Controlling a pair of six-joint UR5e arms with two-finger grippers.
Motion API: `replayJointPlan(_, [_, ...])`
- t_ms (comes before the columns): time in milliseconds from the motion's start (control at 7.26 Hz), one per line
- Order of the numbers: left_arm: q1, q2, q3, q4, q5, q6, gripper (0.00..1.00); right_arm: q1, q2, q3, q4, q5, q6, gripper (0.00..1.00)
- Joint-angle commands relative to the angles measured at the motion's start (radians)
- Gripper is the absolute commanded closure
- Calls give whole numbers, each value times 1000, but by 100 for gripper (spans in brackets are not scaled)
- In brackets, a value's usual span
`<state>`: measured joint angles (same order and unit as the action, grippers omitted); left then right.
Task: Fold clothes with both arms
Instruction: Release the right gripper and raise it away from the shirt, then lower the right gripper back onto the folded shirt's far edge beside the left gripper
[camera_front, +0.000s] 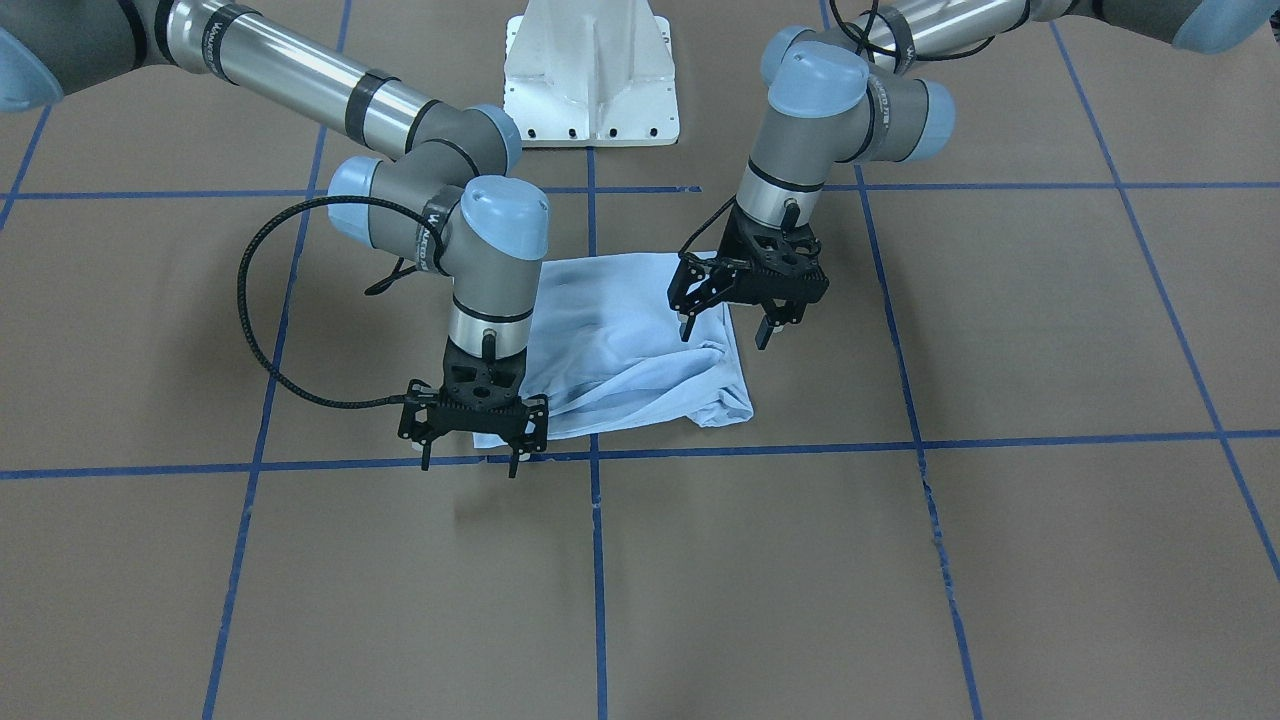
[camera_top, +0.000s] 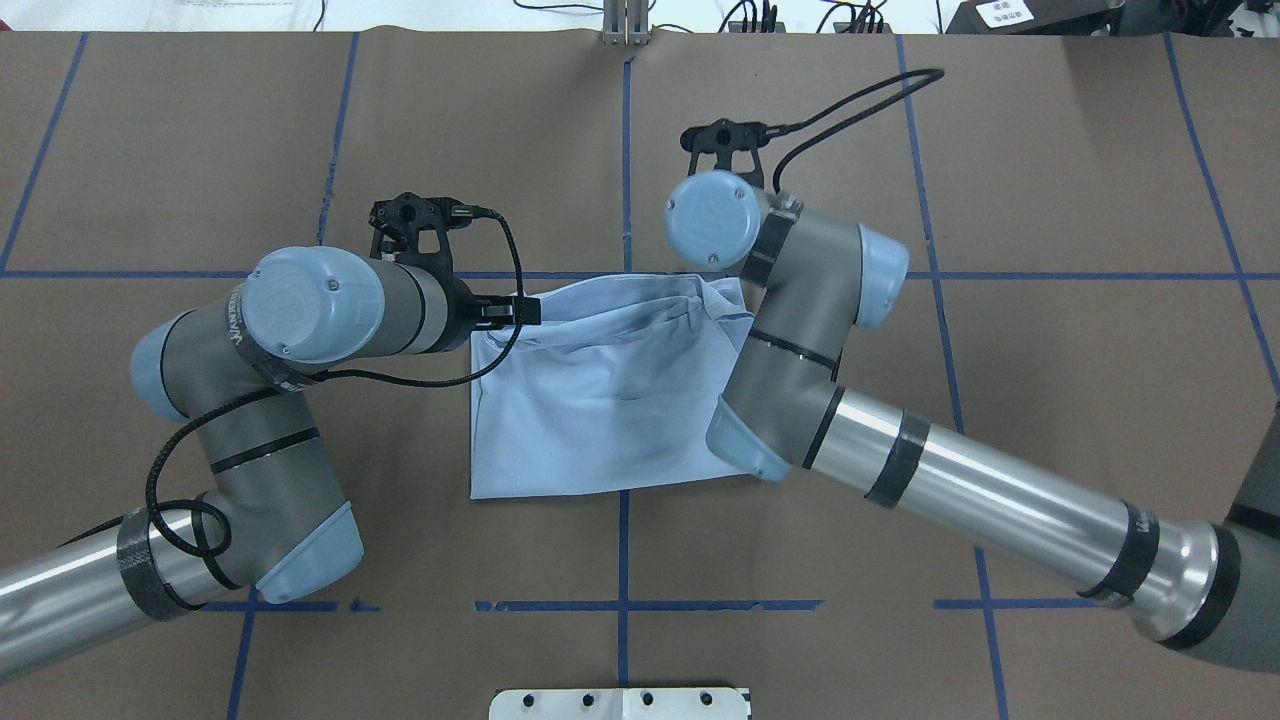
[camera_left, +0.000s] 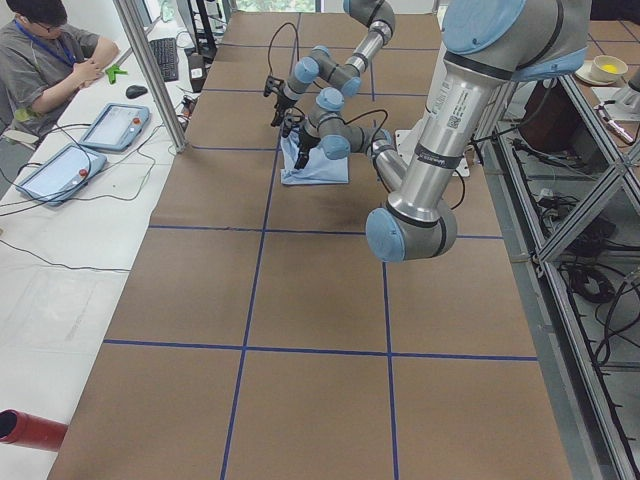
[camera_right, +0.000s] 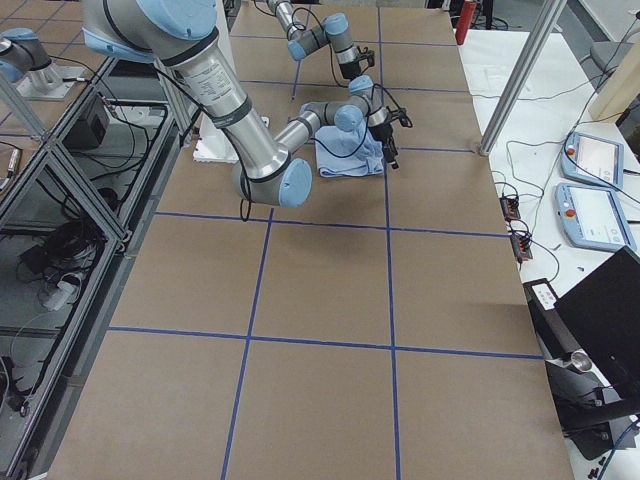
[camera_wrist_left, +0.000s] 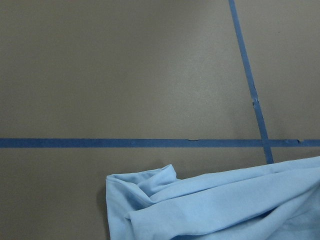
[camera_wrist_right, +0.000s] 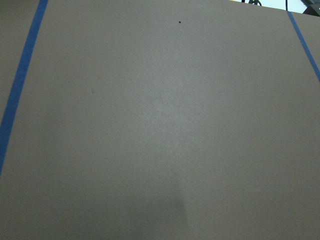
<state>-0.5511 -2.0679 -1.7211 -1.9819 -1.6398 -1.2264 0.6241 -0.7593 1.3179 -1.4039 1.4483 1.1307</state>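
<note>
The light blue T-shirt (camera_front: 620, 340) lies folded in a rough, wrinkled rectangle at the table's middle; it also shows in the overhead view (camera_top: 600, 390). Its print and label are hidden. My left gripper (camera_front: 725, 330) is open and empty, just above the shirt's edge on the front view's right side. My right gripper (camera_front: 470, 462) is open and empty, low over bare table just off the shirt's near corner on that view's left side. The left wrist view shows a bunched shirt corner (camera_wrist_left: 165, 200) on the table. The right wrist view shows only bare table.
The table (camera_front: 900, 560) is covered in brown paper with a blue tape grid (camera_front: 760, 447). The white pedestal base (camera_front: 590, 80) stands behind the shirt. An operator (camera_left: 50, 50) sits at a side bench with tablets (camera_left: 110, 125).
</note>
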Motion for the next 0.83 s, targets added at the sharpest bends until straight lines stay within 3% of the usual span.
replayJointPlan(0, [7,0,2,2,1,-5,0,126,12,-11,174,266,-25,0])
replayJointPlan(138, [8,-1,0,2,0,-5,0,106,-24,3,175,265,-28,0])
replayJointPlan(276, [8,0,0,0,0,-4,0,61,-47,29,168,198,-13,0])
replayJointPlan(413, [8,0,2,0,0,-1,0,-30,-80,74,133,69,4,0])
replayJointPlan(689, [8,0,2,-2,0,-2,0,-98,-83,112,15,-26,53,0])
